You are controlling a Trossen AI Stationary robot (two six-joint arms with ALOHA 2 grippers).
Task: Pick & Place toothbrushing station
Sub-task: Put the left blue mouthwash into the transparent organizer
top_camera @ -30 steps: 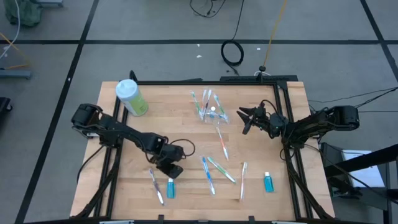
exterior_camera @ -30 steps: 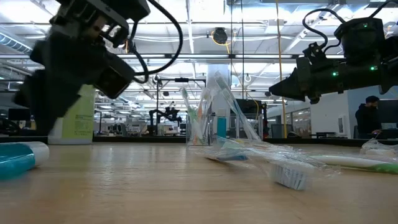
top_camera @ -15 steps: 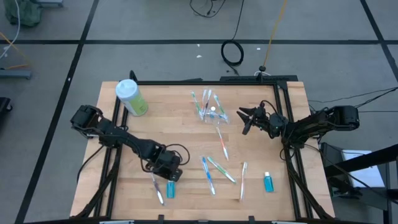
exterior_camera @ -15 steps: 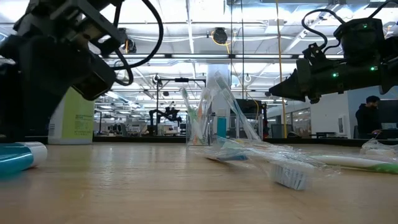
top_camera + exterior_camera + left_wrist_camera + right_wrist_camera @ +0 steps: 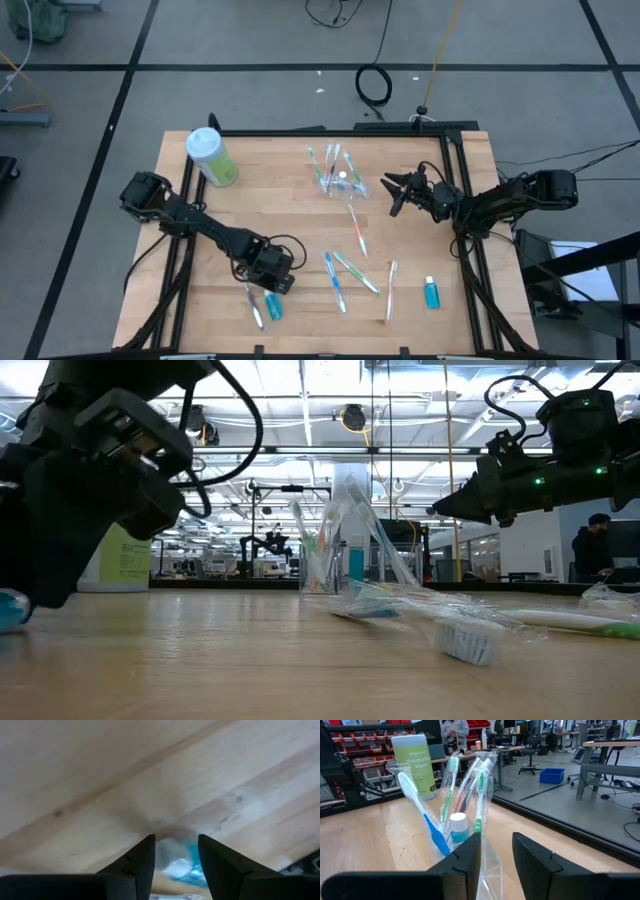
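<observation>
Table (image 5: 200,300): wooden top in a dark frame, carrying the whole set.

Cup (image 5: 337,183): clear plastic, upright toward the far edge near its middle. It is the collecting point, already holding several toothbrushes (image 5: 451,785) standing heads up and one tube (image 5: 459,827), so those pieces count as placed.

Loose brushes: one orange (image 5: 357,228) just nearer than the cup; one blue (image 5: 335,281), one green (image 5: 356,272) and one white (image 5: 391,290) lying flat toward the near edge, each apart from the arms; another (image 5: 251,300) near the near-left corner.

Loose tubes: one teal tube (image 5: 432,293) near the near-right corner, untouched; a second (image 5: 274,305) toward the near-left corner, beside that last brush.

Left gripper (image 5: 278,283): low over the table at the second tube, fingers apart with the tube's teal body showing between them (a pickup in preparation, by my reading; no grip visible yet).

Right gripper (image 5: 392,190): raised off the table just beside the cup on its right-edge side, fingers apart, nothing between them, pointed at the cup, probably waiting or steadying.

Bottle (image 5: 211,157): green, white cap, at the far-left corner, not part of the set.
</observation>
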